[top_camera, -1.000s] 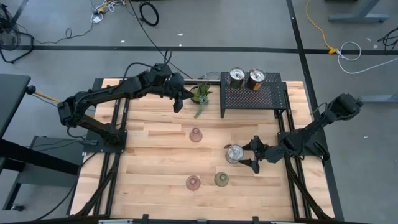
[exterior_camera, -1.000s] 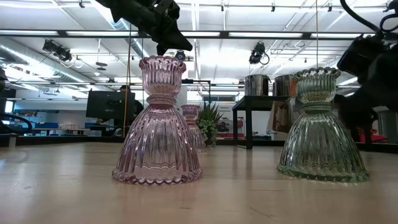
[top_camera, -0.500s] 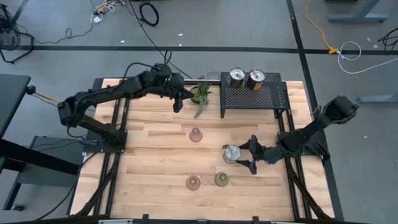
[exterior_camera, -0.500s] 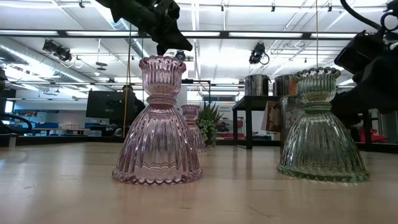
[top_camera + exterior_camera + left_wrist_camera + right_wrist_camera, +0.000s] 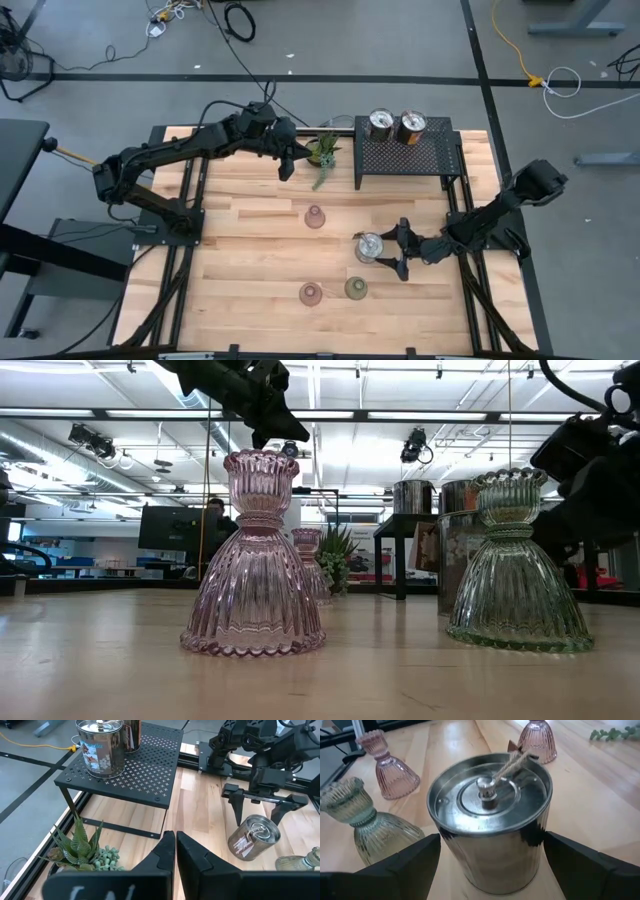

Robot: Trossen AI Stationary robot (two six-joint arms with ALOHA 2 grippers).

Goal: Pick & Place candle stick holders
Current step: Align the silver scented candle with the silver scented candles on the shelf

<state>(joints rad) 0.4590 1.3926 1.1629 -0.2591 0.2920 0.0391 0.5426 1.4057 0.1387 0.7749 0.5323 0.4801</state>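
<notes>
A shiny silver holder (image 5: 368, 247) stands upright on its base on the wood table, right of the middle. My right gripper (image 5: 388, 248) is at its right side, jaws wide, one finger on each flank. Two more silver holders (image 5: 381, 124) (image 5: 411, 126) stand on the black mesh rack (image 5: 405, 158). Two pink glass holders (image 5: 314, 217) (image 5: 310, 293) and an olive-green one (image 5: 355, 288) stand on their wide bases. My left gripper (image 5: 287, 165) hangs shut above the table beside the plant. My right gripper has its two fingertips (image 5: 422, 855) at the silver holder's side wall (image 5: 447, 845), one on each flank of the half that faces the table's right edge. The fingers slant down from the right. The holder stands upright on the table.
A small green potted plant (image 5: 322, 152) sits at the far edge, left of the rack. The green holder and the near pink one stand close to the near side of my right gripper. Bare wood lies on the table's left half.
My right gripper has crept toward the table's left edge, its jaws as wide as before. The silver holder between its fingertips has slid the same way along the table, still upright.
</notes>
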